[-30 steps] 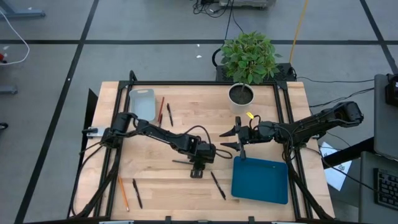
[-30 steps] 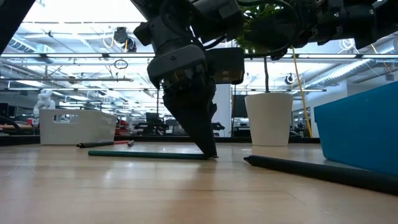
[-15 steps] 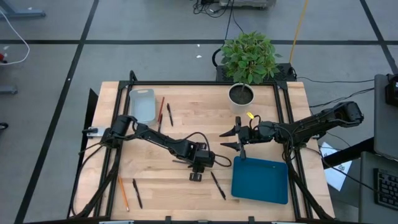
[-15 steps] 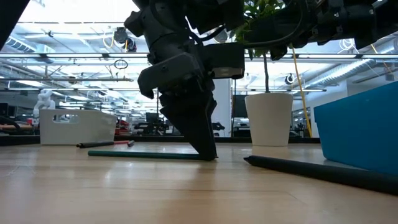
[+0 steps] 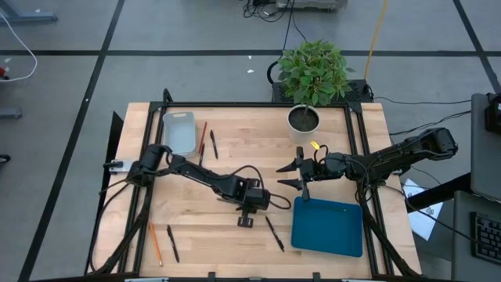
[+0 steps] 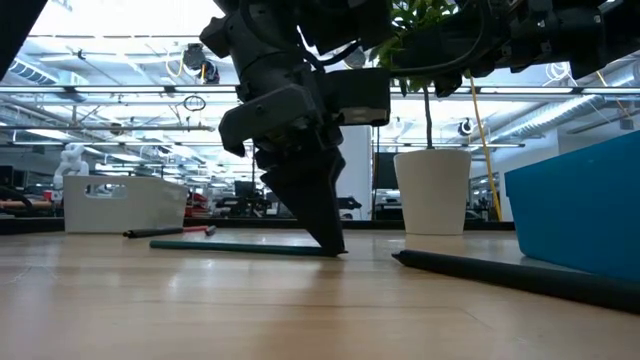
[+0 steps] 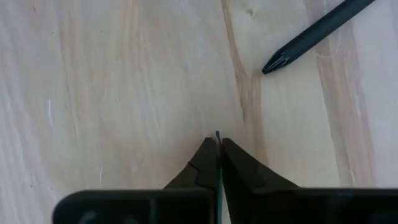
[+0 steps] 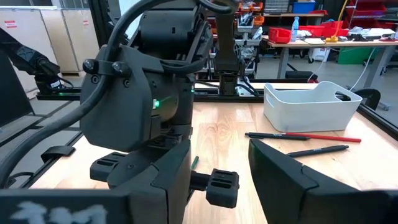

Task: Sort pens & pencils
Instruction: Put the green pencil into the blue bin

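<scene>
A wooden table (image 5: 235, 157) carries scattered pens (image 5: 273, 233) and pencils (image 5: 155, 243), a white bin (image 5: 179, 131), a blue tray (image 5: 327, 227), a potted plant (image 5: 305, 119)

Right wrist view: the left arm's wrist housing (image 8: 140, 93) fills the near field above the wooden table (image 8: 217, 134); beyond, a white bin (image 8: 311, 106), with a red pencil (image 8: 326, 136) and two dark pens (image 8: 277, 134) lying before it

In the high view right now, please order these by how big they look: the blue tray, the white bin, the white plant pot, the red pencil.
Largest to smallest, as they look from above:
1. Blue rectangular tray
2. White rectangular plastic bin
3. Round white plant pot
4. Thin red pencil: about as long as the bin, but by far the slimmest.
</scene>
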`<state>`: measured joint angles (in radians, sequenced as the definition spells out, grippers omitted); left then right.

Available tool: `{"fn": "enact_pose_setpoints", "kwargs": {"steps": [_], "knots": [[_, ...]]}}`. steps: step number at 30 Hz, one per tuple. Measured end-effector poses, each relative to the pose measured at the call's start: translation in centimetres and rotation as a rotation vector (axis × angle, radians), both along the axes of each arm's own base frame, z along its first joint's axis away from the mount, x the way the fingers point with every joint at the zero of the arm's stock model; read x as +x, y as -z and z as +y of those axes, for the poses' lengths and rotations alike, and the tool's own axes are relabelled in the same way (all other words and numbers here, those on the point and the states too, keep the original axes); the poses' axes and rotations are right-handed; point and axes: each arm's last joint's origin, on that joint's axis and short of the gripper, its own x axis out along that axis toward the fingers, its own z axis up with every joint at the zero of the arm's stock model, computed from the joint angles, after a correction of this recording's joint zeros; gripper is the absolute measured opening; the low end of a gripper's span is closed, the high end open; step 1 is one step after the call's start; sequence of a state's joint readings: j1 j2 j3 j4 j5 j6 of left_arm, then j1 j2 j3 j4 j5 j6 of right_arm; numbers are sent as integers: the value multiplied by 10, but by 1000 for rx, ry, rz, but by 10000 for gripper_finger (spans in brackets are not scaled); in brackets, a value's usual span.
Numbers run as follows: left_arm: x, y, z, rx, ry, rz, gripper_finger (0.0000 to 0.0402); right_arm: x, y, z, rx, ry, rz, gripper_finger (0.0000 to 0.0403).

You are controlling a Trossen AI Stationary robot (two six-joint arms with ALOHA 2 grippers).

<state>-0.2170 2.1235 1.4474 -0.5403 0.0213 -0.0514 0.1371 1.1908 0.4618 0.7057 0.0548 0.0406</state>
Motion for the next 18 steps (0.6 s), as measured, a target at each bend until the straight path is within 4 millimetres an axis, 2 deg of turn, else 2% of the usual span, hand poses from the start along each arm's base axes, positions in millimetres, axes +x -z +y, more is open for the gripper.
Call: {"fn": "enact_pose_setpoints", "kwargs": {"steps": [10,18], "knots": [[-5,-21,2,-1,13,-33,1,0,0,0,0,0,2,150],[-13,-20,2,17,24,55,1,0,1,0,-1,0,7,150]]}}
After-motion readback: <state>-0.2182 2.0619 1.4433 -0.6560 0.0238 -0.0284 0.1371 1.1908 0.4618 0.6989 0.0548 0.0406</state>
